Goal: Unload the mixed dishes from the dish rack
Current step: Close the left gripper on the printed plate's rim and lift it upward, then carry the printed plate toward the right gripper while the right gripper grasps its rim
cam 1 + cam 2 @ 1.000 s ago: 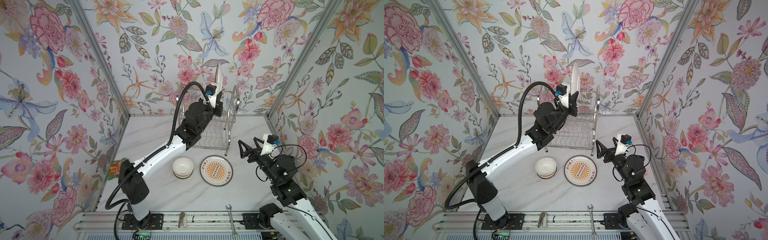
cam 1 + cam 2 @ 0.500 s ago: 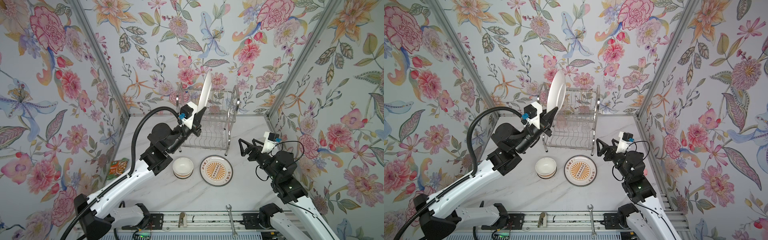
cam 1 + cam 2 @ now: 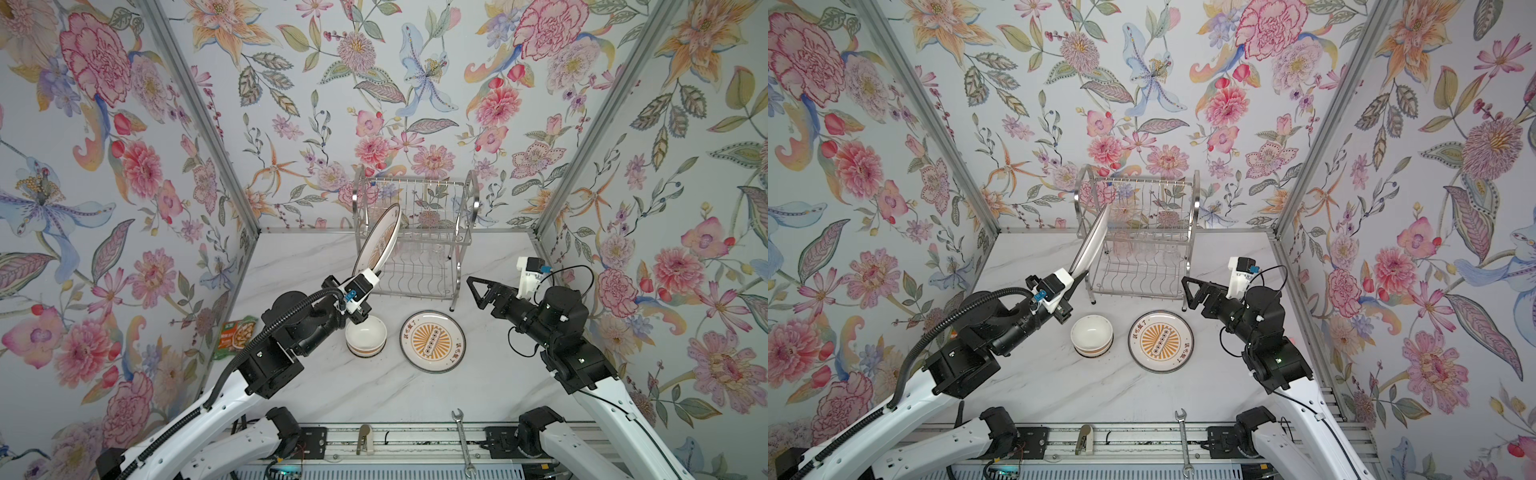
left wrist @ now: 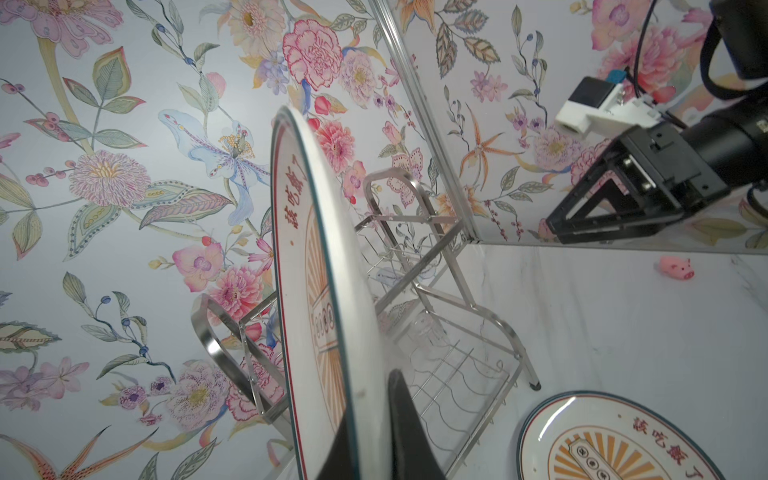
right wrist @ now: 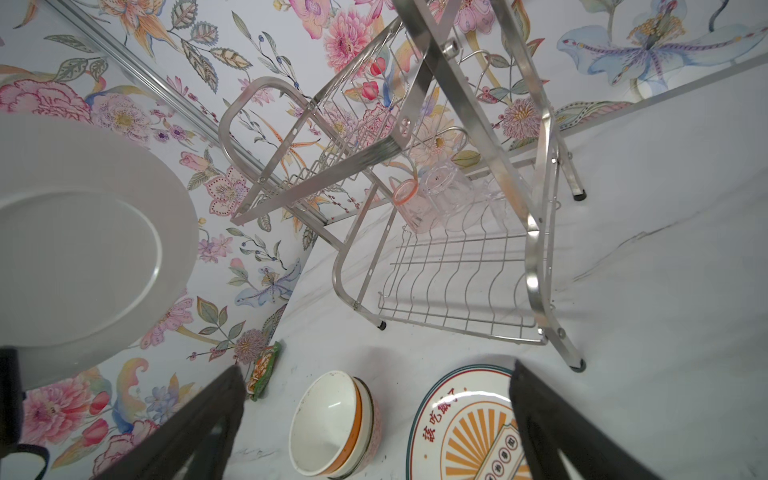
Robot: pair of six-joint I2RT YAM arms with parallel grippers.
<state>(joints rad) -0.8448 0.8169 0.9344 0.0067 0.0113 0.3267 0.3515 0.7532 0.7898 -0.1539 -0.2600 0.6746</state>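
Heads up, your left gripper (image 4: 370, 432) is clamped on the bottom rim of a white sunburst plate (image 3: 380, 239), jaws nearly together with just the rim pinched between them. The plate is up in the air on edge, with its top leaning toward 1 o'clock. Its plain back faces the right gripper (image 3: 474, 291). In both top views it overlaps the left side of the dish rack (image 3: 415, 276) but is not in any slot. The right wrist view shows bare wall between plate and rack.

The rack itself stands at 12 o'clock on the marble table (image 3: 332, 395), close to the back wall. On its lower tier, toward the back, you've got a pink tumbler (image 5: 413, 203) and clear tumblers (image 5: 449, 195) right beside it.

Your right gripper hovers at roughly 3 o'clock from the rack's front right leg. It points toward 9 o'clock, jaws spread wide with nothing between them.

Mid-table there's a stack of bowls (image 3: 365, 340), white inside. A second sunburst plate (image 3: 432, 340) lies flat just at its 3 o'clock, not touching it.

Other bits: snack packet (image 3: 237, 334) at 9 o'clock by the left wall, wrench (image 3: 463, 440) at 6 o'clock on the front rail, and a pink pig toy (image 4: 675, 268) near the right wall.
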